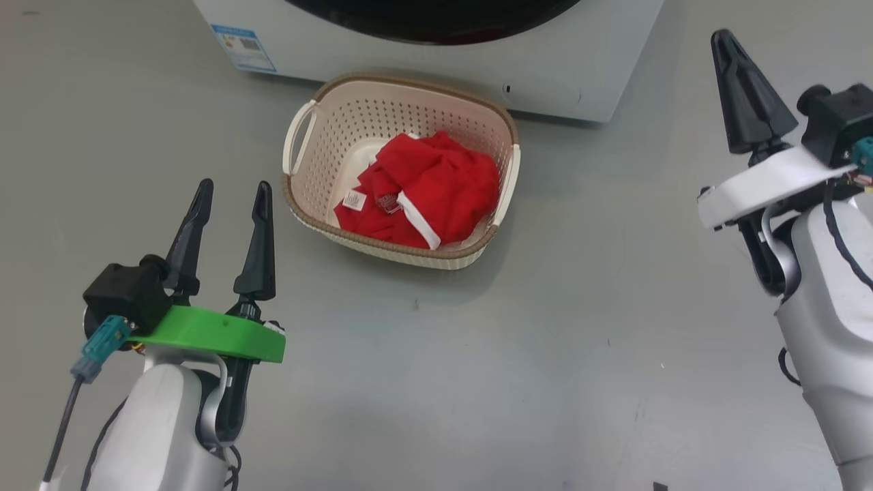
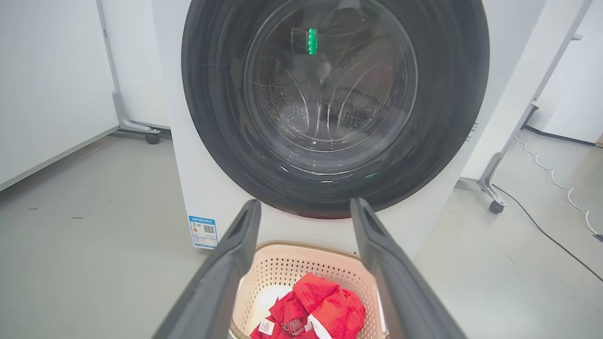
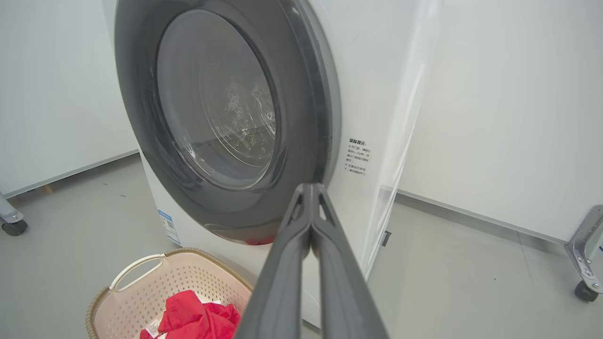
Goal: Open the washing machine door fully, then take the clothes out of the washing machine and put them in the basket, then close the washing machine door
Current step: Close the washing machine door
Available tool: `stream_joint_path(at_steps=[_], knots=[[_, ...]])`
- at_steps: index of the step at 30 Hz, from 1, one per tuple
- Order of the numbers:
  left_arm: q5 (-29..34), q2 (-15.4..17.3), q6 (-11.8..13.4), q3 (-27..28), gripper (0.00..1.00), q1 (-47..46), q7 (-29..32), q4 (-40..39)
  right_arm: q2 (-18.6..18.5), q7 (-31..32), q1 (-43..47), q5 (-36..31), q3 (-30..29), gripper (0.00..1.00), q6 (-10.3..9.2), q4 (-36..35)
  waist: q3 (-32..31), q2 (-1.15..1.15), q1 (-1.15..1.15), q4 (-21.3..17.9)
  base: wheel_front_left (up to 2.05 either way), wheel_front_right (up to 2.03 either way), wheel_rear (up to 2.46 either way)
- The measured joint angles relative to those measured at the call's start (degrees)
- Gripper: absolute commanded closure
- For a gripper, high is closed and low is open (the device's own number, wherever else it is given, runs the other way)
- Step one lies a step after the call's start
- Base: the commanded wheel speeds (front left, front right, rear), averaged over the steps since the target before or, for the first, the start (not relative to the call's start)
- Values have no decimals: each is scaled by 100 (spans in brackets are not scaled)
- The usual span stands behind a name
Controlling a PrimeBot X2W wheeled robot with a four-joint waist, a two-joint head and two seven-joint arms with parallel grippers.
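Note:
The red clothes [image 1: 423, 187] with white trim lie bunched in the cream basket [image 1: 320, 136], which stands on the floor just in front of the white washing machine [image 1: 580, 61]. The round black washing machine door [image 2: 221, 141] lies shut flat against the machine's front, its glass window showing the drum behind. My left gripper [image 1: 233, 192] is open and holds nothing, to the left of the basket and nearer to me. My right gripper [image 1: 724, 37] is shut and holds nothing, raised at the right, away from the basket. The clothes [image 2: 313, 308] and basket [image 2: 282, 266] show between my left fingers [image 2: 235, 254].
A blue label sticker [image 1: 243, 48] is on the machine's lower left front. Wheeled frame legs [image 2: 492, 197] stand either side of the machine, and a cable [image 2: 551, 235] runs over the floor at the right. Grey floor lies around the basket.

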Motion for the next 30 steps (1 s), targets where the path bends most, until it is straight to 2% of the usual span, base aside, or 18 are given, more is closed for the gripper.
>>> stream_joint_path(at_steps=[13,22,30], knots=[[179,64,0,52,0,575,0,37,192,1,1483,253,-400,100,-201,-494,-932,0,0,-603,0,0,0],[237,63,0,41,0,868,0,34,312,1,2221,345,-693,100,-376,-877,-1331,0,0,-881,0,0,0],[321,59,0,31,0,1089,0,54,366,1,2880,345,-798,100,-419,-1037,-1573,0,0,-1036,0,0,0]])
